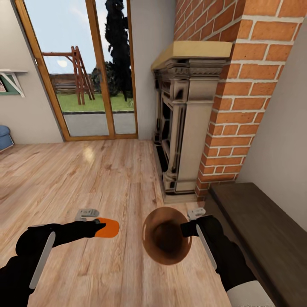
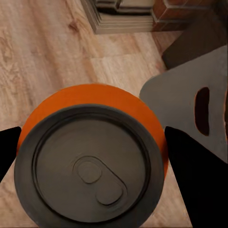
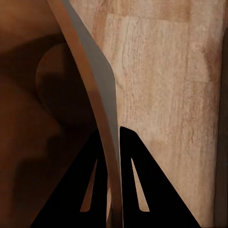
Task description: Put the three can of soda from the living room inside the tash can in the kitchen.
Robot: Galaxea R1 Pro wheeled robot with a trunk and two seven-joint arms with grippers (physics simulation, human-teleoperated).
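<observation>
Head view, living room: my left gripper [image 1: 99,227] has its fingers pinching one can of soda [image 1: 107,227] — smooth orange cylinder, dull grey lid. My right gripper [image 1: 184,229] pinches the rim of the tash can [image 1: 166,241] — round, tapered, glossy brown inside — held above the wood floor [image 1: 106,179]. Step in hand, I judge: loading. Next: carry the can over that wide mouth, then let go.

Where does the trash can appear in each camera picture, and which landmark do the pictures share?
Head view: the trash can is low centre, its rim pinched by the right hand.
Left wrist view: I cannot find it.
Right wrist view: its rim runs between the fingers.
Shared landmark: the wood floor.
</observation>
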